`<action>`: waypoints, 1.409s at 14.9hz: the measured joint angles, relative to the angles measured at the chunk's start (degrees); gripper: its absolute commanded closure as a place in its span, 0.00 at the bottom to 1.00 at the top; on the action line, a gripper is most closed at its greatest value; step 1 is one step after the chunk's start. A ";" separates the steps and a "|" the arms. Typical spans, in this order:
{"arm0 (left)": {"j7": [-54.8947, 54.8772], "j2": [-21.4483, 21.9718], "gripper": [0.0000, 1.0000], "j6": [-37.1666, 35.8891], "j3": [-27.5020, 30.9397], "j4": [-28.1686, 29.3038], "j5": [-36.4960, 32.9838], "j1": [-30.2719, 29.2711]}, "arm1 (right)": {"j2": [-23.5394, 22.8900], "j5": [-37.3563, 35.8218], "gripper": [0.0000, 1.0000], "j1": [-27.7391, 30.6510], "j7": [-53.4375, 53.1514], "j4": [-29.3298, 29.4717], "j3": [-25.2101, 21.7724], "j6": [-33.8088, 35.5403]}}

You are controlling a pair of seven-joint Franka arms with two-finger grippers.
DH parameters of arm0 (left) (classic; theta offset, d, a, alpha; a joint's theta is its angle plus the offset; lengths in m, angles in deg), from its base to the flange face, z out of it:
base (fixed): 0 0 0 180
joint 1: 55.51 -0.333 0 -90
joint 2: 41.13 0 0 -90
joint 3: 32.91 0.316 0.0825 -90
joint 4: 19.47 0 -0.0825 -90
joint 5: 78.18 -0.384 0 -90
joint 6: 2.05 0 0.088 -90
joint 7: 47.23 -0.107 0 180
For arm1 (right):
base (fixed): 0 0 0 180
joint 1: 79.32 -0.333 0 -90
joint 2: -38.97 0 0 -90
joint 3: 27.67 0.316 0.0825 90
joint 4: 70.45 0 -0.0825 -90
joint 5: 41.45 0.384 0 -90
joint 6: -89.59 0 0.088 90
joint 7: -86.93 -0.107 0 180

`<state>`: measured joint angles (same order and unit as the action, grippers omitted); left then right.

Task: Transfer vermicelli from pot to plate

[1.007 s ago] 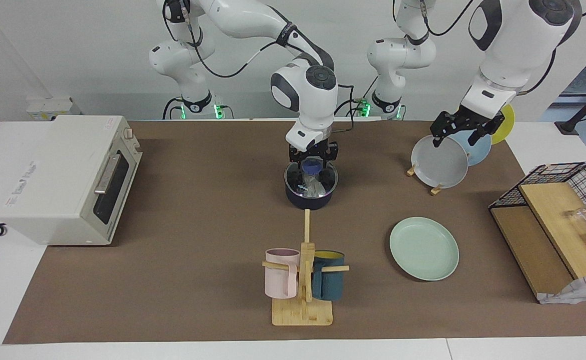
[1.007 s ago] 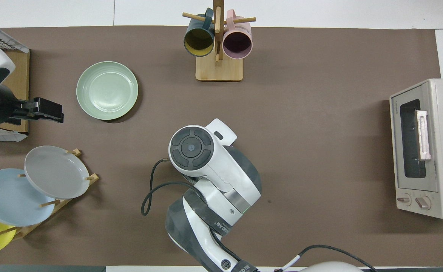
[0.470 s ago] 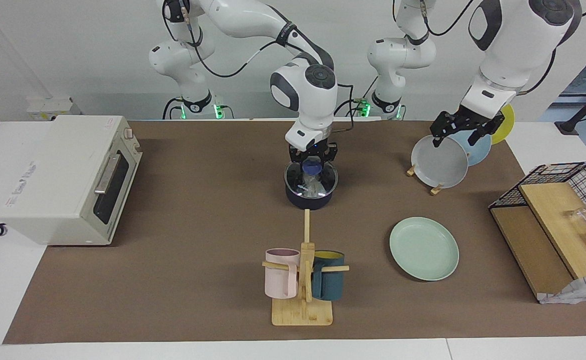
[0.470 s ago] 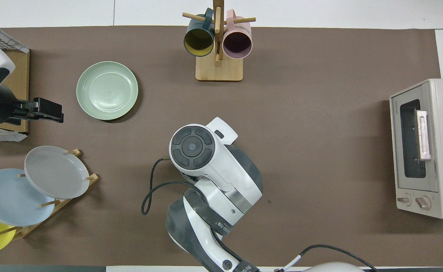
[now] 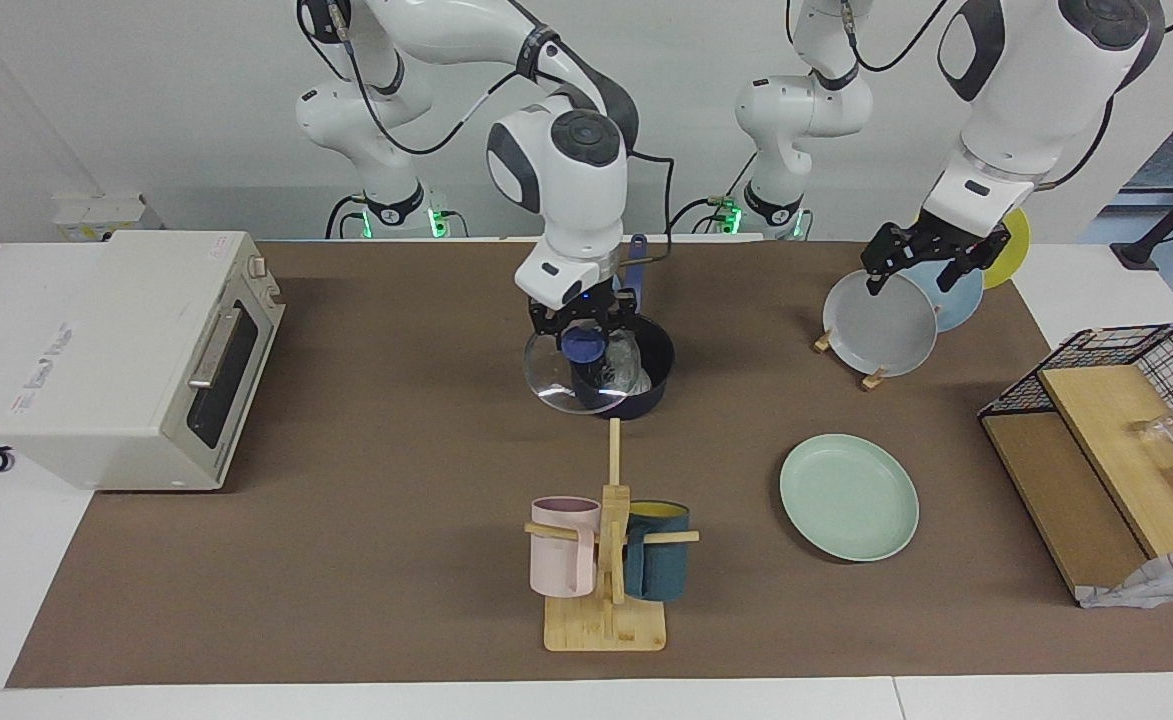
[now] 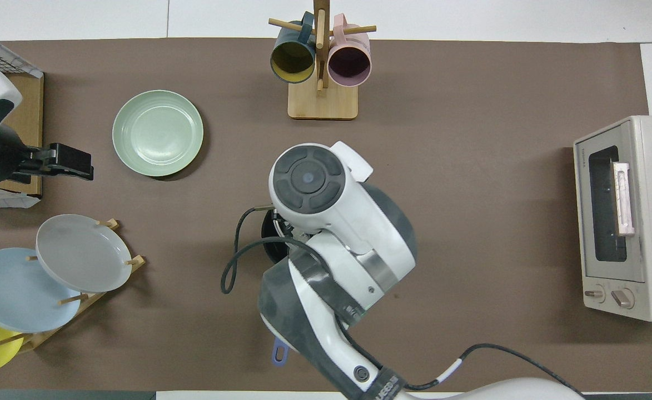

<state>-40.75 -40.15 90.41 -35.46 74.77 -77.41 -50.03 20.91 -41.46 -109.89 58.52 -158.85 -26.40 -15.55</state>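
Note:
The dark navy pot (image 5: 646, 385) stands mid-table, its blue handle (image 5: 636, 262) pointing toward the robots. My right gripper (image 5: 583, 328) is shut on the blue knob of a glass lid (image 5: 558, 385). It holds the lid tilted over the pot's edge toward the right arm's end. Whitish vermicelli (image 5: 628, 362) shows inside the uncovered pot. The mint-green plate (image 5: 849, 497) (image 6: 158, 133) lies farther from the robots, toward the left arm's end. My left gripper (image 5: 931, 265) (image 6: 75, 164) waits open near the plate rack. From overhead the right arm hides most of the pot (image 6: 269, 247).
A wooden mug stand (image 5: 606, 560) with a pink and a teal mug is farther from the robots than the pot. A toaster oven (image 5: 136, 350) sits at the right arm's end. A rack with a grey plate (image 5: 879, 325) and a wire basket (image 5: 1116, 440) stand at the left arm's end.
My right gripper closed on the lid's knob, then lifted the lid off the pot and carried it toward the right arm's end. The left arm has not moved.

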 measured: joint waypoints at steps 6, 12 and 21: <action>13.90 -1.29 0.00 4.50 -1.70 1.68 2.08 9.80 | 1.08 -0.02 0.49 11.11 17.29 -0.18 -0.29 3.75; 28.64 -13.76 0.00 24.61 -2.20 9.08 3.25 25.50 | 2.95 -0.02 0.49 16.90 24.75 -8.67 -0.32 -2.21; 31.41 -18.78 0.00 32.22 -2.13 14.23 3.47 29.80 | 7.44 -0.69 0.49 20.55 29.74 -21.27 -0.34 -11.06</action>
<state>-9.35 -58.93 122.63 -37.59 89.00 -73.94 -20.23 28.35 -42.14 -89.34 88.26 -180.12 -26.74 -26.61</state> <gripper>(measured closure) 0.000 0.352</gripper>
